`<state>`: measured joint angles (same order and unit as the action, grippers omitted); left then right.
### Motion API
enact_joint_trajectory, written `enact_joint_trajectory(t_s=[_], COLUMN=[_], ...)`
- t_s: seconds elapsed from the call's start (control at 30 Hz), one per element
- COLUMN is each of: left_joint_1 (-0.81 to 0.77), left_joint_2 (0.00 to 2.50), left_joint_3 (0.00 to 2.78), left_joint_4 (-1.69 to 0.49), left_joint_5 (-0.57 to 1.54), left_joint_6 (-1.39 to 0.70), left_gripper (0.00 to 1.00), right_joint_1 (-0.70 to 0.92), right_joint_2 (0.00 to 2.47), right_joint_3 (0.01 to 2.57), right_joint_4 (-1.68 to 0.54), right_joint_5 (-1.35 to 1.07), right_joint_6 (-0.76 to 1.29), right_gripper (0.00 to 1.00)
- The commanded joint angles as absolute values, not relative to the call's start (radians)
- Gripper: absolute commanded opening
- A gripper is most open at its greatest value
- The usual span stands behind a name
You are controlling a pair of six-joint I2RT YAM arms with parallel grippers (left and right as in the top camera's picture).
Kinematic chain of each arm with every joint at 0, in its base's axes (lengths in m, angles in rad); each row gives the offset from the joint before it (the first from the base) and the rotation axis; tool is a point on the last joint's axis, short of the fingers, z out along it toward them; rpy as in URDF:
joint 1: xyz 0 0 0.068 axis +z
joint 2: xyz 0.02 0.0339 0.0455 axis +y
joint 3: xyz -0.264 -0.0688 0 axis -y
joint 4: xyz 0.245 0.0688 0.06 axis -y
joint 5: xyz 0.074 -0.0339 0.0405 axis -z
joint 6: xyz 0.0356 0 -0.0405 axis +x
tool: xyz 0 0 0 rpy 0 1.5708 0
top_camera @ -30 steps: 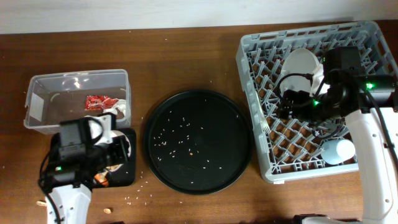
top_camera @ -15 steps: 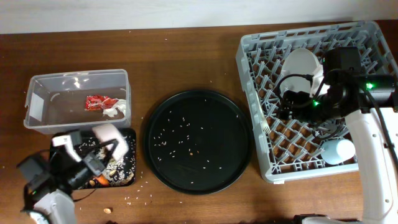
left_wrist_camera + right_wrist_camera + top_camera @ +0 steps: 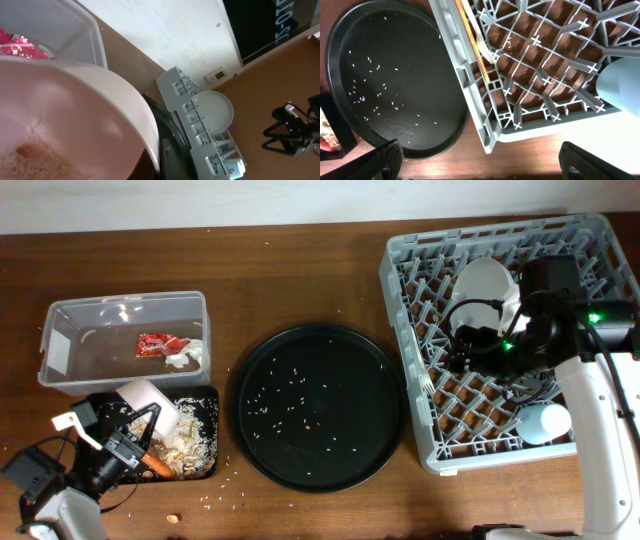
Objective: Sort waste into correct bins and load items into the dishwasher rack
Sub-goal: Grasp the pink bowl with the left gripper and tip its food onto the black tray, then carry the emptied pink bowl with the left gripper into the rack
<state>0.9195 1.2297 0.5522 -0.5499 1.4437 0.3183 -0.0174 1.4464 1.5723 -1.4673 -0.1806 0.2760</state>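
Left gripper [image 3: 128, 438]: seems to be clamped on the rim of the bowl [image 3: 150, 400]. Its fingertips show at the bowl's rim in the wrist view.
Bowl: one, tipped over the black bin [image 3: 214, 430]. The wrist view's frame cuts it off.
Right gripper [image 3: 492, 162]: spread wide with nothing between the fingers. Only the tips show, at the bottom corners of the wrist view.
Rack [image 3: 405, 330]: the right arm covers its middle from overhead.
In the rack: one plate [image 3: 483, 283] on edge, one light-blue cup [image 3: 545, 423], one fork [image 3: 489, 56] and one chopstick [image 3: 481, 65], these two lying together by the left wall.
Clear tub [image 3: 110, 350]: one red wrapper [image 3: 160, 343], with one tissue [image 3: 187, 356] just beside it.
Black bin: a heap of rice scraps [image 3: 190, 442] and one carrot piece [image 3: 160, 467].
Round tray [image 3: 340, 440]: between the bins and the rack, with scattered rice grains too small to count.
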Motion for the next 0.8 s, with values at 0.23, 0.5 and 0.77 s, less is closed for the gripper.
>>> enact_joint_trajectory(t_s=[0.23, 0.5, 0.77], left_joint_1=[0.933, 0.931, 0.747], left_joint_2=[1.262, 1.262, 1.176], left_joint_3=[0.555, 0.555, 0.672], left_joint_4=[-0.637, -0.596, -0.512], left_joint_5=[1.463, 1.404, 1.554], left_joint_6=[0.345, 0.419, 0.201], left_gripper=[0.00, 0.00, 0.00], right_joint_1=[-0.021, -0.021, -0.021], right_joint_2=[1.429, 1.429, 1.429], right_joint_3=[1.575, 1.575, 1.575], right_joint_4=[-1.470, -1.470, -1.470], right_joint_5=[-0.171, -0.171, -0.171], right_joint_6=[0.266, 0.266, 0.266], right_gripper=[0.99, 0.99, 0.99])
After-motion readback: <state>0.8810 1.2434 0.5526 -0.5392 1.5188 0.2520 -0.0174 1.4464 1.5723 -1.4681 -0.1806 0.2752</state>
